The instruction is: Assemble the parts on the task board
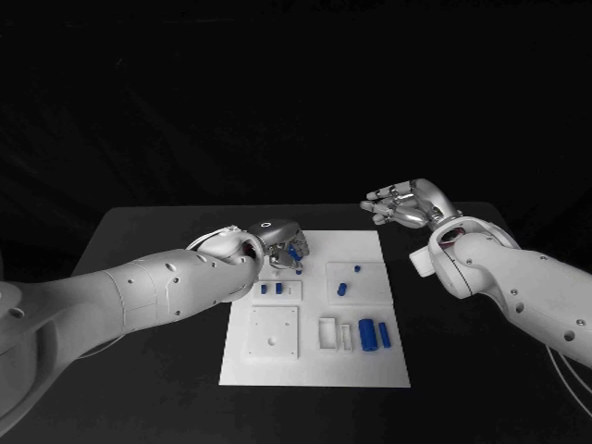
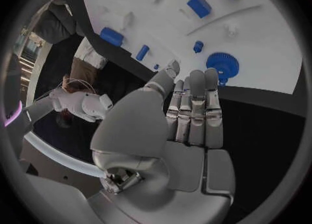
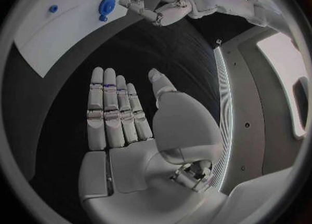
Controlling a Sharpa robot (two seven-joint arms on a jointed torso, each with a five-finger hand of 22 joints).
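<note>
The white task board (image 1: 316, 365) lies in the middle of the black table. A blue gear (image 2: 223, 65) sits near its far left corner, and my left hand (image 1: 280, 242) hovers there with straight fingers (image 2: 195, 104) whose tips end just short of the gear, holding nothing. Small blue pegs (image 1: 356, 269) and blocks (image 1: 271, 289) stand further in. Two blue cylinders (image 1: 367, 334) lie at the near right. My right hand (image 1: 405, 203) hangs above the table beyond the board's far right corner, its palm (image 3: 124, 130) flat and empty.
A white recessed plate (image 1: 272, 331) and small white frames (image 1: 329, 333) sit on the board's near half. Bare black table (image 1: 150, 231) surrounds the board on all sides. The right wrist view also shows my left hand (image 3: 159, 5) by the gear (image 3: 107, 4).
</note>
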